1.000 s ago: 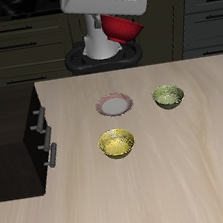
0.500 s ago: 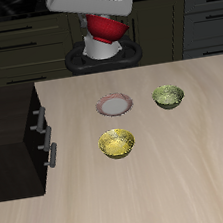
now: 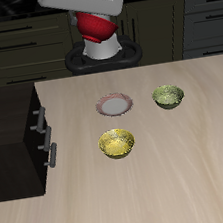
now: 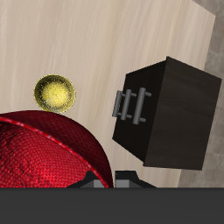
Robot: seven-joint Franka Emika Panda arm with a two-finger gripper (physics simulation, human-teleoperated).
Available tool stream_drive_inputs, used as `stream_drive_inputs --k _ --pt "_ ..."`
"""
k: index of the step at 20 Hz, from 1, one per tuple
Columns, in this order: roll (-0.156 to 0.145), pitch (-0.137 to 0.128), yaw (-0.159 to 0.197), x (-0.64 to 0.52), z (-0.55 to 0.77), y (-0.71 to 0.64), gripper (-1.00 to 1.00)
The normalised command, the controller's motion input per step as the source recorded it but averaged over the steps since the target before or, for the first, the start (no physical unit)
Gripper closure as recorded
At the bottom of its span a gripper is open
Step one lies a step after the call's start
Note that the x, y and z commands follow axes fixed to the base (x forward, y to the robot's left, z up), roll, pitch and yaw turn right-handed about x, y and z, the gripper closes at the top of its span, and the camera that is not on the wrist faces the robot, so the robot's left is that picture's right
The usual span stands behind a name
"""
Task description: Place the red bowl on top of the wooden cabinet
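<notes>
- From outside: dark cupboards stand behind the pale surface (image 3: 174, 175), where a yellow bowl (image 3: 116, 142), an olive bowl (image 3: 168, 96) and a small plate (image 3: 115, 105) sit.
- My claw (image 3: 93, 15) is clamped on the red bowl (image 3: 93, 25), held high above the surface's back edge; the lift looks done.
- From my wrist: the red bowl (image 4: 48, 153) fills the near view, and the wooden cabinet (image 4: 175, 109) lies off to one side, its top bare. Carrying across and setting down remain.

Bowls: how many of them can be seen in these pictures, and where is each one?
3. The red bowl hangs high in the gripper, above the table's back edge. The yellow bowl sits mid-table, nearer the front. The olive-green bowl sits farther back, beside the plate. None seems hidden.
</notes>
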Motion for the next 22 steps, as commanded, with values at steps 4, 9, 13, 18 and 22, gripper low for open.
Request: stream_drive_inputs --k 4,9,13,18,22 --pt "0.110 0.039 -0.080 0.01 0.03 0.01 1.00" --pt "0.218 0.025 -0.078 0.05 0.04 0.24 1.00" --pt "0.183 0.040 -0.035 0.05 -0.01 0.21 1.00" --pt "0.032 0.015 0.017 0.01 -0.03 0.07 1.00" --pt "0.071 0.056 0.034 0.06 -0.05 0.03 1.00"
